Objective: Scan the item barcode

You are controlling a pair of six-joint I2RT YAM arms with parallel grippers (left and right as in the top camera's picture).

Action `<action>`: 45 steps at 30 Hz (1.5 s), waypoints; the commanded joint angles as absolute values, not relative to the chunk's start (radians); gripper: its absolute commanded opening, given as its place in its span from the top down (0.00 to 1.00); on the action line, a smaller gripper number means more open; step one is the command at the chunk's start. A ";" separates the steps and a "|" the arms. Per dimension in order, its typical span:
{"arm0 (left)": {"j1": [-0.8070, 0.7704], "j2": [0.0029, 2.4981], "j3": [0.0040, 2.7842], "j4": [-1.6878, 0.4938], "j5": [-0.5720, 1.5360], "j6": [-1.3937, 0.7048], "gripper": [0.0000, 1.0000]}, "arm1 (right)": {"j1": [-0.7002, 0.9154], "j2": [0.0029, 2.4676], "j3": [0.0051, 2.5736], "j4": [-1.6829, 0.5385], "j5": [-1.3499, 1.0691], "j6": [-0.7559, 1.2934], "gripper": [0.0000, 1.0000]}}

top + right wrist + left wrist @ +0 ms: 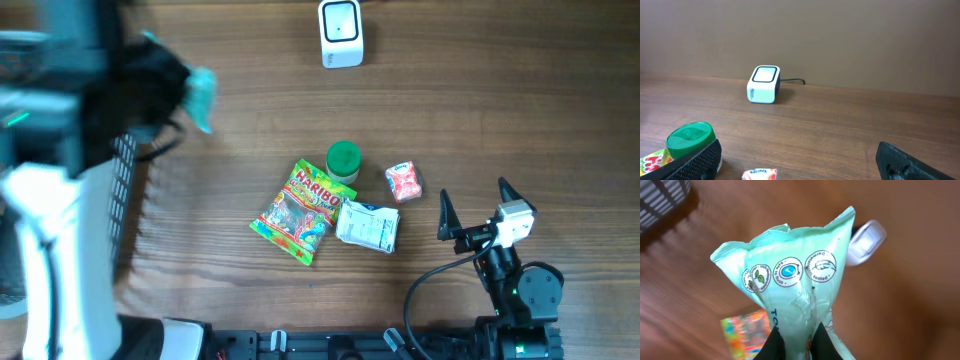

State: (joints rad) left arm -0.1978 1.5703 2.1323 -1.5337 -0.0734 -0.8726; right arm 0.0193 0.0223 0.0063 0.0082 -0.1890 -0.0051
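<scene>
A mint-green soft packet with round printed symbols is pinched between the two black fingers of my left gripper, which is shut on its lower part. In the overhead view the packet hangs above the table's left side, at the tip of the blurred left gripper. The white barcode scanner stands at the far edge; it also shows behind the packet and ahead of the right wrist. My right gripper rests open at the front right, holding nothing.
A Haribo bag, a green-lidded jar, a red Kleenex pack and a white packet lie mid-table. A slatted basket stands at the left.
</scene>
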 commanded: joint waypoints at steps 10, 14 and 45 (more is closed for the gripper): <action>-0.495 1.751 1.330 -1.175 -0.334 -1.277 0.96 | 0.025 0.018 0.005 0.013 -0.180 0.001 0.00; -0.495 1.750 1.294 -1.055 -0.340 -1.288 0.66 | 0.025 0.018 0.005 0.013 -0.180 0.000 0.00; -0.447 1.135 1.880 -0.528 -1.108 -0.366 0.00 | 0.025 0.023 0.005 0.014 -0.204 0.704 0.00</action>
